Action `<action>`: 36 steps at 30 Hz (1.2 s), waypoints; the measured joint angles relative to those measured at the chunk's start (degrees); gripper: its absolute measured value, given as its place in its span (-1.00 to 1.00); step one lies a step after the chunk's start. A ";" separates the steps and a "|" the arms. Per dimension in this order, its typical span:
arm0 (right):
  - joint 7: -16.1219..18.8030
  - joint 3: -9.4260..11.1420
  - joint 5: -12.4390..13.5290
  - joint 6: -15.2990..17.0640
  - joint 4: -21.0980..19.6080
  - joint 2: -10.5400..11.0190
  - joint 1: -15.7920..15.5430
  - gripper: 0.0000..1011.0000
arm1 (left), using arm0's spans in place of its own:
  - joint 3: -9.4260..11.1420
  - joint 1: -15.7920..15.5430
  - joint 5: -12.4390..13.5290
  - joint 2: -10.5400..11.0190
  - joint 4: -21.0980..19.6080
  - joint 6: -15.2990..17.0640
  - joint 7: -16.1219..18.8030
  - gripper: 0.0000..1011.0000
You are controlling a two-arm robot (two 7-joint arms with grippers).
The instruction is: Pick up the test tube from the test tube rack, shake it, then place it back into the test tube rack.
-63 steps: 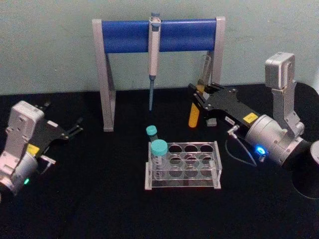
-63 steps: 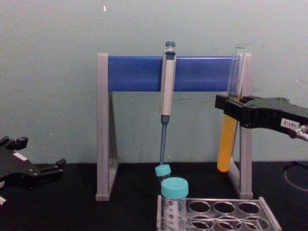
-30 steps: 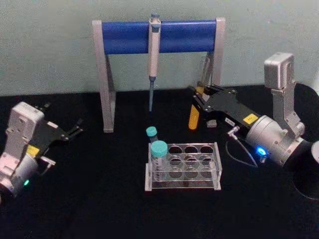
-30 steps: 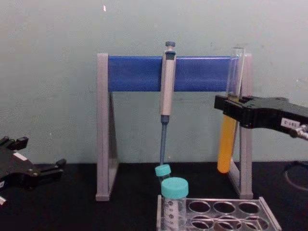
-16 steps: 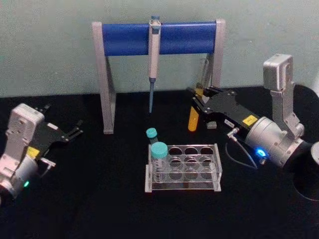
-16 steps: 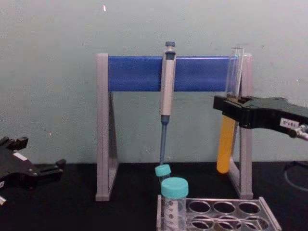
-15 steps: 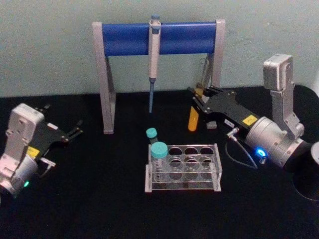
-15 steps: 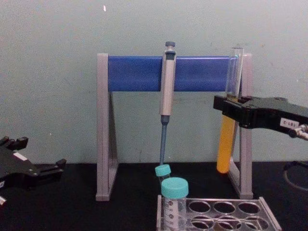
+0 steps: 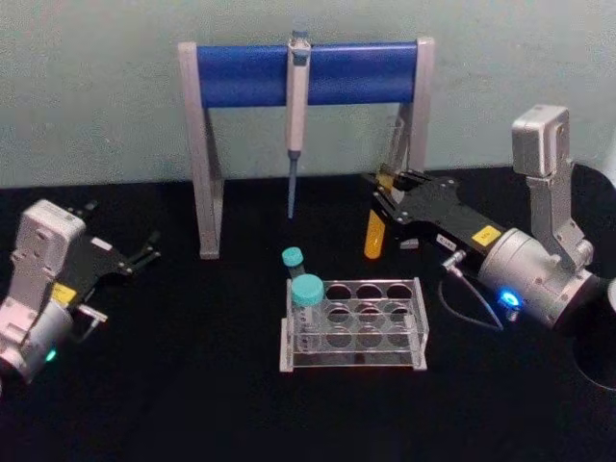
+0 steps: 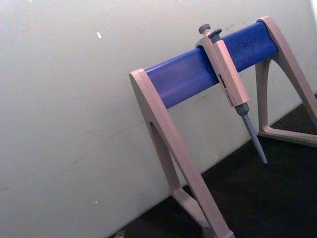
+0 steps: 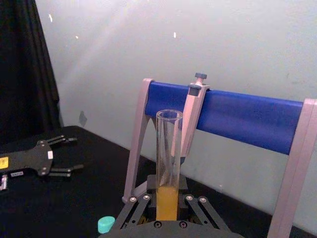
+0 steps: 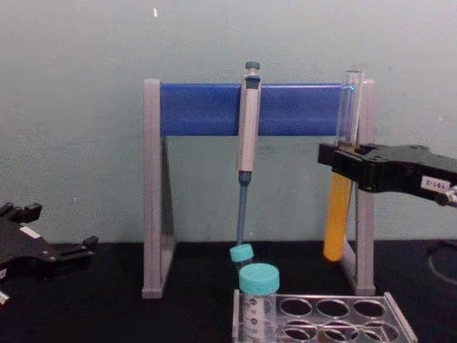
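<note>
My right gripper (image 9: pixel 382 199) is shut on the test tube (image 9: pixel 374 234), holding it upright in the air behind and to the right of the test tube rack (image 9: pixel 421 310). The tube (image 12: pixel 335 218) is clear glass with orange-yellow liquid in its lower half, and its bottom hangs well above the table. In the right wrist view the tube (image 11: pixel 169 163) rises between the fingers (image 11: pixel 130 214). The rack (image 12: pixel 398 319) has rows of round holes. My left gripper (image 9: pixel 144 252) rests open at the left of the table, far from the rack.
Two teal-capped vials (image 9: pixel 306 289) (image 9: pixel 293 256) stand in the rack's left column. Behind it stands a grey-and-blue pipette stand (image 9: pixel 245 74) with a pipette (image 9: pixel 296 106) hanging from it; its right leg (image 12: pixel 365 214) is just behind the held tube.
The right gripper and the test tube have shifted slightly right and down after small sways. The left arm and the rack have stayed still.
</note>
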 joint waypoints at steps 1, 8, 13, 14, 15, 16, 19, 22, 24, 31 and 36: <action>0.00 0.03 0.07 0.09 -0.26 0.15 -0.18 -0.55 | 0.00 0.00 0.00 0.00 0.00 0.00 0.00 0.98; -0.20 0.09 0.48 0.78 -1.84 0.93 -1.22 -0.55 | 0.00 0.00 0.00 0.00 0.00 0.00 0.00 0.98; -0.42 0.12 0.90 1.76 -3.28 1.63 -2.16 -0.55 | 0.00 0.00 0.00 0.00 0.00 0.00 0.00 0.98; -0.53 0.14 1.03 2.02 -3.73 1.83 -2.48 -0.55 | 0.00 0.00 0.00 0.00 0.00 0.00 0.00 0.98; -0.59 0.16 1.12 2.13 -4.00 1.95 -2.69 -0.55 | 0.00 0.00 0.00 0.00 0.00 0.00 0.00 0.98; -0.65 0.18 1.29 2.35 -4.39 2.15 -3.05 -0.55 | 0.00 0.00 0.00 0.00 0.00 0.00 0.00 0.98; -0.69 0.17 1.51 2.59 -4.86 2.39 -3.48 -0.55 | 0.00 0.00 0.00 0.00 0.00 0.00 0.00 0.98; -0.73 -0.01 1.71 2.87 -5.18 2.61 -3.93 -0.55 | 0.00 0.00 0.00 0.00 0.00 0.00 0.00 0.98; -0.76 -0.16 1.75 2.95 -5.21 2.68 -4.05 -0.55 | 0.00 0.00 0.00 0.00 0.00 0.00 0.00 0.98; -0.77 -0.76 1.75 3.21 -4.33 2.76 -3.68 -0.55 | 0.00 0.00 0.00 0.00 0.00 0.00 0.00 0.98; -0.69 -1.22 1.65 3.40 -3.21 2.67 -3.05 -0.55 | 0.00 0.00 0.00 0.00 0.00 0.00 0.00 0.98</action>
